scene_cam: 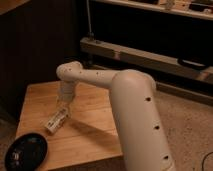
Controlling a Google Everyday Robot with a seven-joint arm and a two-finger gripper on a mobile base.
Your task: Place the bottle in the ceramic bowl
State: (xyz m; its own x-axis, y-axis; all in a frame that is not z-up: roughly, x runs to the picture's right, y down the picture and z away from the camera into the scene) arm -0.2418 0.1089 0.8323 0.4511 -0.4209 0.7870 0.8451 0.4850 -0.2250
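Shallow round black glossy bowl sits at the front-left corner of the light wooden surface, right by the edge. It is at 7 o'clock from the bottle, near but apart. Small clear plastic bottle with pale label lies flat, long axis about 1:30 to 7:30; cap end unclear. Gripper hangs at its 1:30 end; it is part open, contact can't be told. Open surface toward 3 o'clock, partly hidden by bulky white arm. Dark shelving behind.

Can't tell whether gripper, down at bottle's upper end, touches it. Can't read label print, too blurred. Losing ceramic bowl's near rim and arm's base at bottom edge.
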